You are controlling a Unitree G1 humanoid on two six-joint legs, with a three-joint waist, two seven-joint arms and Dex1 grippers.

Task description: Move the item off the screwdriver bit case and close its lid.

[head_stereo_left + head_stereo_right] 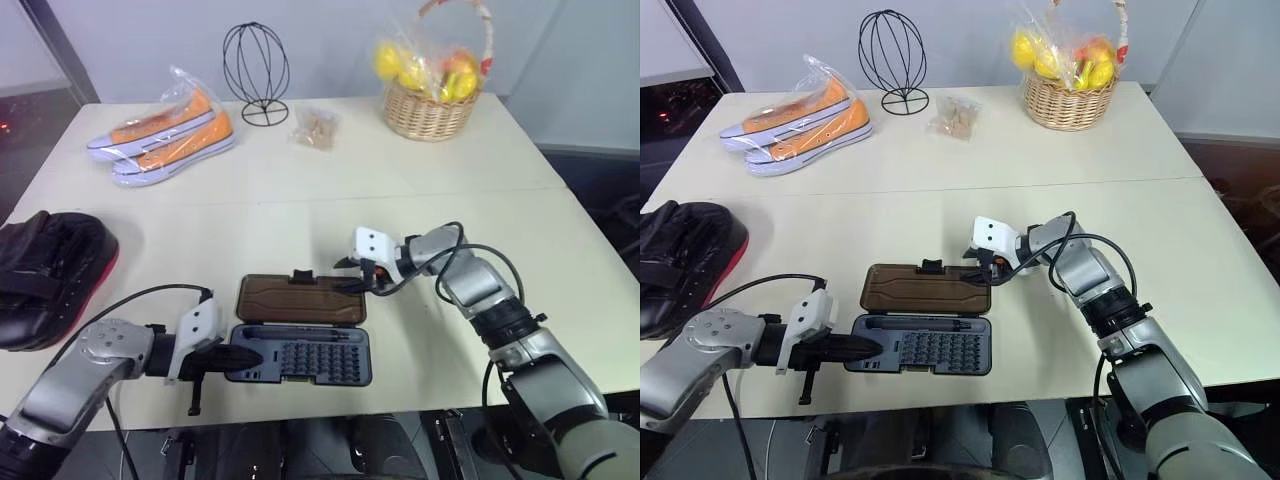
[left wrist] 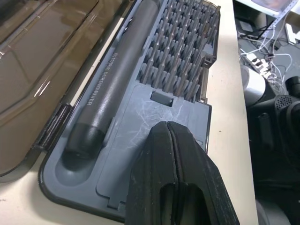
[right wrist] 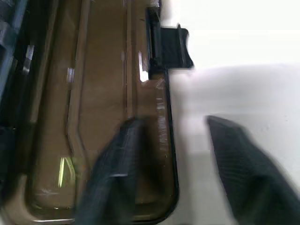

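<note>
The screwdriver bit case (image 1: 300,353) lies open near the front edge of the table (image 1: 420,180), its grey tray toward the robot and the lid (image 1: 301,298) folded flat on the table behind it, at twelve o'clock from the tray. The focus mitt (image 1: 45,275) is off the case, resting well apart at about nine o'clock from it, by the table's left edge. The left gripper (image 1: 245,357) is clenched, its black fingers pressed together, the tip lying over the tray's left end. The left wrist view adds what the head views leave small: the fingertips (image 2: 171,140) sit on the bare scuffed panel of the tray, beside the dark screwdriver handle (image 2: 110,86) in its groove, with the rows of bits (image 2: 183,51) beyond. The right gripper (image 1: 362,277) is at the lid's right end, about three o'clock from the lid's middle, its fingers parted. The right wrist view shows one finger (image 3: 115,173) over the brown panel and the other over bare table, straddling the lid's edge, with the black latch tab (image 3: 171,47) further along; whether they touch the lid I cannot tell. At the far side stand orange shoes (image 1: 165,130) in a bag, a wire stand (image 1: 257,70), a small packet (image 1: 315,127) and a fruit basket (image 1: 432,85).
</note>
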